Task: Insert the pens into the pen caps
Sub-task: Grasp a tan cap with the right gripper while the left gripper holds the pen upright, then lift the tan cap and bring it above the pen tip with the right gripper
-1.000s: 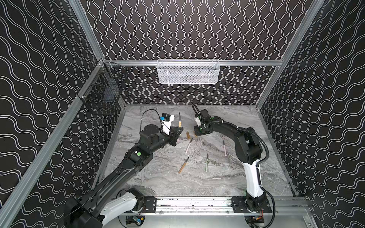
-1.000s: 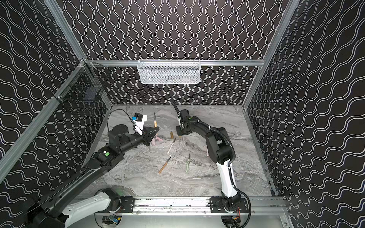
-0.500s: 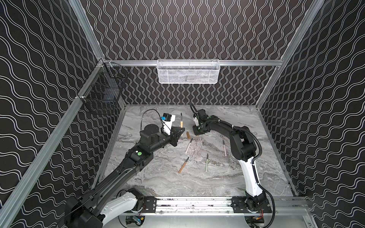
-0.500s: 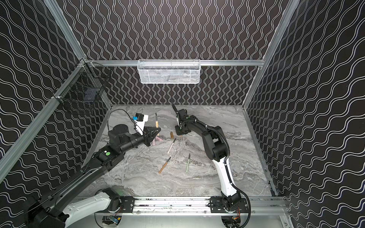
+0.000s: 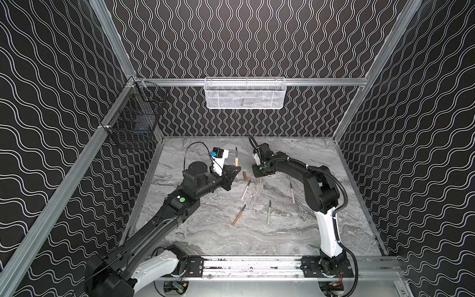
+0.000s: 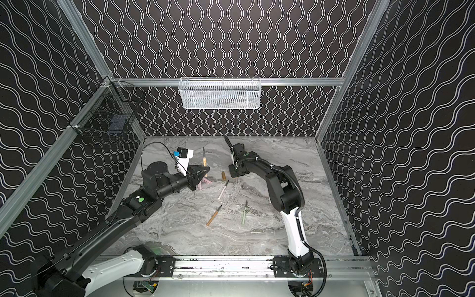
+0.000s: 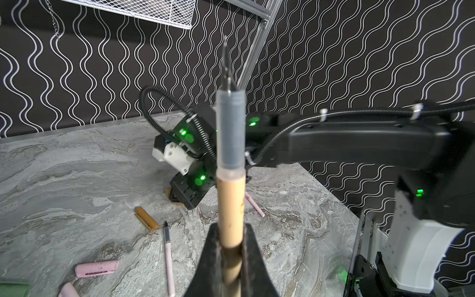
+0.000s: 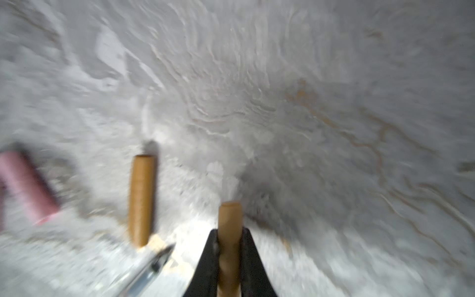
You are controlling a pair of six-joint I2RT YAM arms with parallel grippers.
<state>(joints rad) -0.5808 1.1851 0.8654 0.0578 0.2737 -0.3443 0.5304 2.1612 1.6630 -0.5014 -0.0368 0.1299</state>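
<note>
My left gripper (image 7: 230,231) is shut on a tan-orange pen (image 7: 230,200) and holds it upright, dark tip up; both top views show this pen (image 5: 236,157) (image 6: 204,159) left of centre. To its right, my right gripper (image 8: 229,237) is low over the table and shut on a tan-orange pen cap (image 8: 229,218). A second tan-orange cap (image 5: 245,175) (image 8: 142,198) lies between the grippers. Pink caps (image 7: 97,268) (image 6: 205,182) lie below the left gripper. A pink pen (image 5: 245,189), a tan-orange pen (image 5: 238,215) and a green pen (image 5: 268,212) lie mid-table.
Another pink pen (image 5: 292,192) lies beside the right arm's elbow. A green cap (image 7: 12,289) shows at the edge of the left wrist view. A white mesh basket (image 5: 244,93) hangs on the back wall and a black wire basket (image 5: 133,123) on the left wall.
The right gripper's jaws have closed on the tan-orange cap, low over the table. The left arm holds its pen as before.
</note>
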